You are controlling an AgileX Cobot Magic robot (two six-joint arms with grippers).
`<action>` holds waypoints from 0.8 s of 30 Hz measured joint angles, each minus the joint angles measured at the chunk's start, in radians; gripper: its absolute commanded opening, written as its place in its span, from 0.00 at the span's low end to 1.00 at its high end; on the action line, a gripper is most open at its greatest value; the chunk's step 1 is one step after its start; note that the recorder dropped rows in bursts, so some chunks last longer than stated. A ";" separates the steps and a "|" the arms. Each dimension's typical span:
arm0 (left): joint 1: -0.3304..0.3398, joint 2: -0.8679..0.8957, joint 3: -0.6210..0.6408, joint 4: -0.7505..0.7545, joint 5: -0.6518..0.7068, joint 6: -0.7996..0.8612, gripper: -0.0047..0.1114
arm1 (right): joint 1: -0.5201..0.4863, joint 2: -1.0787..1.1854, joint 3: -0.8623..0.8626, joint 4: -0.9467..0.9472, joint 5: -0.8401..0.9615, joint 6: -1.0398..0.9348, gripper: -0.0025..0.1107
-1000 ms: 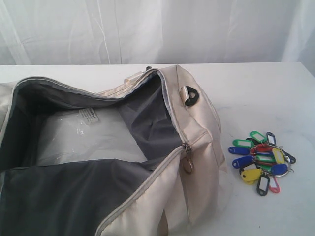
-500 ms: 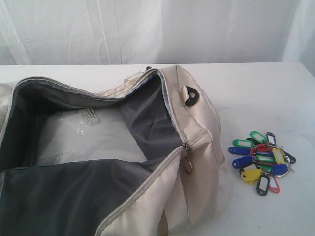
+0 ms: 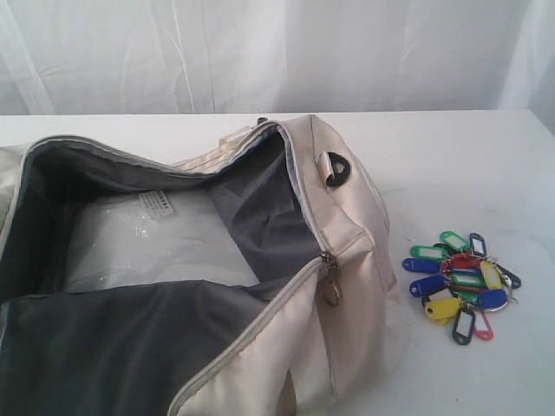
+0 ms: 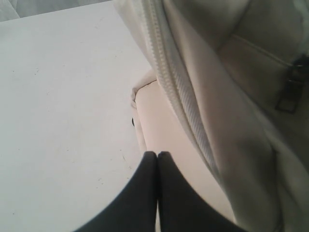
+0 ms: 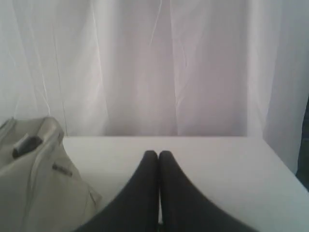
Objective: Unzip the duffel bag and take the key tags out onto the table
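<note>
No object moved; oblong plastic key tags (image 3: pixel 460 290) beside fabric duffel bag (image 3: pixel 354 286).

The duffel bag (image 3: pixel 347 260) is plain cream-beige outside, with a dark grey lining (image 3: pixel 130 347) and a black D-ring (image 3: pixel 337 171). It lies on a plain white tabletop (image 3: pixel 451 165) before a white curtain (image 3: pixel 260 52). The key tags (image 3: pixel 460 286) mix blue, green, yellow, red, black and pink, and the left gripper (image 4: pixel 157 155) and right gripper (image 5: pixel 158 153) have black jaws.
</note>
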 measured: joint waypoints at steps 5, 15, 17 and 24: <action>0.000 0.000 0.000 0.002 0.000 0.002 0.04 | 0.000 -0.001 0.061 -0.015 0.035 0.024 0.02; 0.000 0.000 0.000 0.002 0.000 0.002 0.04 | 0.000 -0.001 0.119 -0.015 0.057 0.057 0.02; 0.000 0.000 0.000 0.002 0.000 0.002 0.04 | 0.000 -0.001 0.119 -0.017 0.084 0.059 0.02; 0.000 0.000 0.000 0.002 0.000 0.002 0.04 | 0.000 -0.002 0.119 -0.064 0.195 0.057 0.02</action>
